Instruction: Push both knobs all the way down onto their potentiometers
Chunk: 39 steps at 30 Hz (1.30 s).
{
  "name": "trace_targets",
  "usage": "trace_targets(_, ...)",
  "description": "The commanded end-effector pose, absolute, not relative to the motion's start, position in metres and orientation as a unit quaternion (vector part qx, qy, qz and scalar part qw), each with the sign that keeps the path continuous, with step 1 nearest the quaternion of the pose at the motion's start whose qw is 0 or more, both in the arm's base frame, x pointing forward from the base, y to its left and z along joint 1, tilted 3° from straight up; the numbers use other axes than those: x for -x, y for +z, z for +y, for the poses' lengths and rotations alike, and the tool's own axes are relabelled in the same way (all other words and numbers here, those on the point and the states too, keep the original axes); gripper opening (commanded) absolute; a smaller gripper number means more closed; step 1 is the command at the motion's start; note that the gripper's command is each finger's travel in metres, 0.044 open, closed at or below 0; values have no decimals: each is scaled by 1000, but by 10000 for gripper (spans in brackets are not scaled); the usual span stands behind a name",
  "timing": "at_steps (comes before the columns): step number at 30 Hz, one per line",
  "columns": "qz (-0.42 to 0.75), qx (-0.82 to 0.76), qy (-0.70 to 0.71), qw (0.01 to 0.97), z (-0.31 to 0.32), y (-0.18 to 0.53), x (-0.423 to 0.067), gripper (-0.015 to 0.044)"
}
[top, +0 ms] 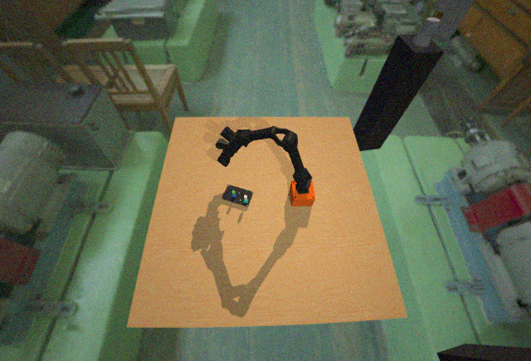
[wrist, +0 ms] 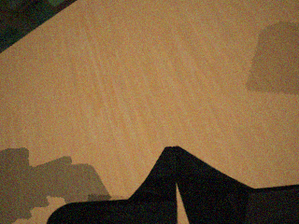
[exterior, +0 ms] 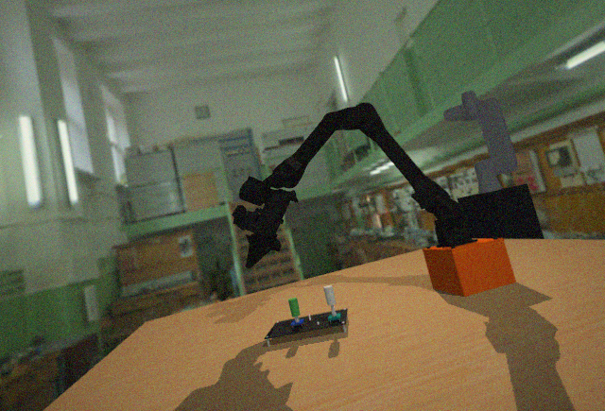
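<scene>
A small dark circuit board [top: 237, 194] [exterior: 307, 329] stands on short legs on the wooden table [top: 265, 284] [exterior: 415, 348]. A green knob [top: 233, 192] [exterior: 293, 306] and a white knob [top: 246, 197] [exterior: 329, 295] stand tall on their shafts, each raised above its potentiometer. My gripper [top: 223, 160] [exterior: 251, 260] [wrist: 171, 153] is shut on nothing. It hangs in the air above and behind the board, tips pointing down at bare table. The board is outside the wrist view.
The arm's orange base [top: 302, 194] [exterior: 468, 265] stands to the right of the board. A black pillar [top: 392, 91] [exterior: 503, 211] stands at the table's far right corner. The arm's shadow falls across the table in front of the board.
</scene>
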State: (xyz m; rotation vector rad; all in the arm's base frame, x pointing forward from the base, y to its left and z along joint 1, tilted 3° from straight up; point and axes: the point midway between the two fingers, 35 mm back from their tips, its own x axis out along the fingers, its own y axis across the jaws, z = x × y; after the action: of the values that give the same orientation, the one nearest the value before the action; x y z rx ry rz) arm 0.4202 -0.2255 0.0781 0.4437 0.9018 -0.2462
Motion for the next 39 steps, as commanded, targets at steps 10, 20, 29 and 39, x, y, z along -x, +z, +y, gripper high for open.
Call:
trace_targets(10, 597, -253, -165, 743, -73, 62, -381, 0)
trace_targets(20, 673, -210, -229, 672, -5, 66, -327, 0)
trace_targets(29, 673, -210, -229, 672, -5, 46, -326, 0)
trace_targets(39, 673, -210, -229, 672, -5, 46, -326, 0)
